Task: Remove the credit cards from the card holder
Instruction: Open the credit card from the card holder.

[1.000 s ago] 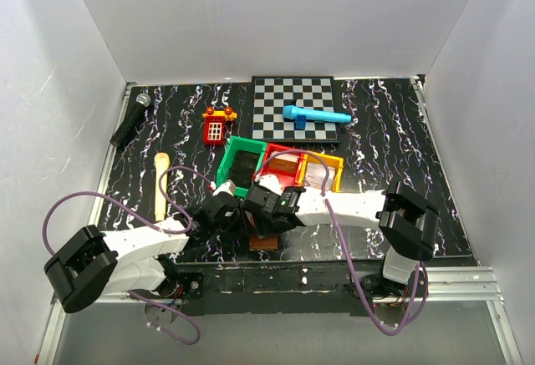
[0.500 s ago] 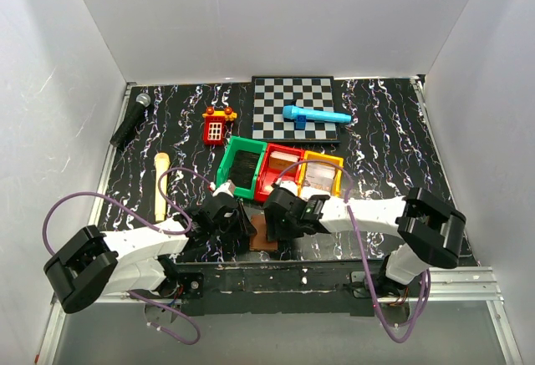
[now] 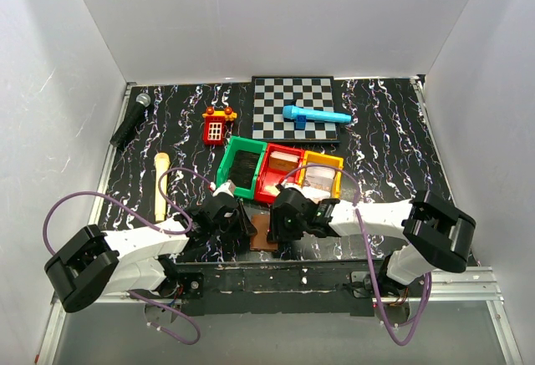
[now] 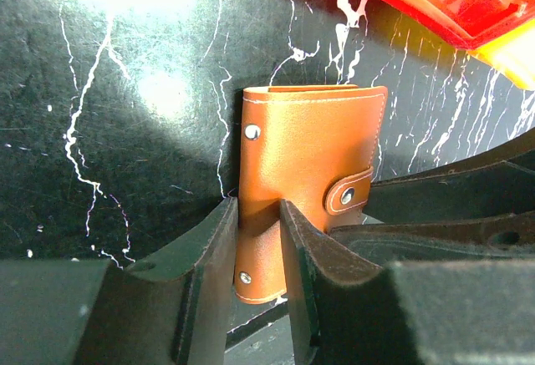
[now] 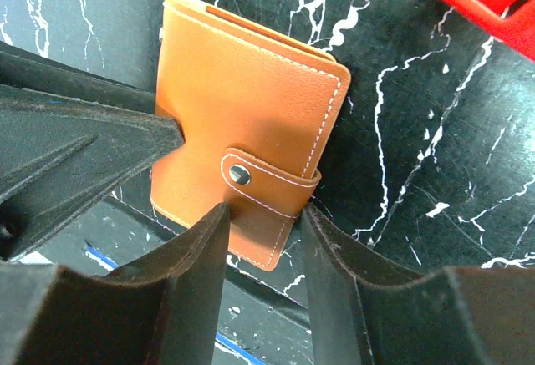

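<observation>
1. Card holder: a small flat brown leather-like wallet [image 4: 309,156] lies at the near edge of the black white-veined table [image 3: 384,131], between the two grippers. It is folded closed, with its strap snapped down.
2. Left gripper [image 4: 259,206]: the fingers stand a narrow gap apart at one long side of the card holder. Its brown face shows in the gap, and one finger overlaps it. They pinch it.
3. Right gripper [image 5: 266,210]: the fingers are set wider apart, over the strap end beside the snap. Contact cannot be confirmed.
4. Just beyond sit three plastic bins side by side: green [image 3: 224,164], red [image 3: 266,185], yellow [image 3: 322,158].
5. A beige stick [image 3: 160,185] lies to their left.
6. Farther back stands a small red toy booth [image 3: 216,128].
7. A checkered board [image 3: 284,89] carries a blue toy microphone [image 3: 313,115].
8. A black microphone [image 3: 129,120] lies at the far left.
</observation>
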You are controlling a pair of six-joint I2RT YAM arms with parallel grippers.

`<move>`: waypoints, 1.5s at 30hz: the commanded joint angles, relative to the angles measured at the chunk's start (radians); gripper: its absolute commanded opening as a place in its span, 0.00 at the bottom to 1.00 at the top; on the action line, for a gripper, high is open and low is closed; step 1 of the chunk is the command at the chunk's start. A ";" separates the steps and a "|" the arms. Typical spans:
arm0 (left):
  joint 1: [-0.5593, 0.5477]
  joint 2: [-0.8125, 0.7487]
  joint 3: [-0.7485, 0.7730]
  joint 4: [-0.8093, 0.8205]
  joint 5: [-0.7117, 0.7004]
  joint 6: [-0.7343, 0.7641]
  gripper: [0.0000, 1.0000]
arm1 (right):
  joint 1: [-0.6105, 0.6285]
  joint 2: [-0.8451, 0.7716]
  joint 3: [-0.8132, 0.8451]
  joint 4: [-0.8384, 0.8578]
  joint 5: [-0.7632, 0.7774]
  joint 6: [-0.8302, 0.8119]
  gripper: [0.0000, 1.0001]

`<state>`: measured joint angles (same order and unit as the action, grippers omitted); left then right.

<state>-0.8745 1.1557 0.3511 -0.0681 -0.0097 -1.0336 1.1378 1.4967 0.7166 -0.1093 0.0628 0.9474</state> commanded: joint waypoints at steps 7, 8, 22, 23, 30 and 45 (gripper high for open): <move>-0.004 0.036 -0.021 -0.053 -0.012 0.009 0.27 | -0.007 -0.013 -0.049 0.072 -0.050 0.004 0.32; -0.006 0.036 -0.020 -0.053 -0.012 0.010 0.27 | -0.006 -0.016 -0.051 0.076 -0.052 0.002 0.28; -0.004 -0.094 -0.040 -0.067 -0.027 0.006 0.35 | -0.007 -0.090 -0.072 0.072 -0.055 -0.042 0.01; -0.004 -0.102 -0.043 -0.064 -0.027 0.006 0.37 | -0.007 -0.096 -0.075 0.074 -0.055 -0.045 0.01; -0.004 -0.097 -0.050 -0.047 -0.021 0.004 0.38 | -0.007 -0.075 -0.062 0.054 -0.107 -0.059 0.14; -0.004 -0.086 -0.073 -0.016 -0.009 -0.023 0.36 | -0.030 -0.104 -0.193 0.293 -0.170 0.022 0.49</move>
<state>-0.8745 1.0637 0.3069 -0.0856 -0.0154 -1.0416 1.1191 1.3884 0.5583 0.0418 -0.0502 0.9386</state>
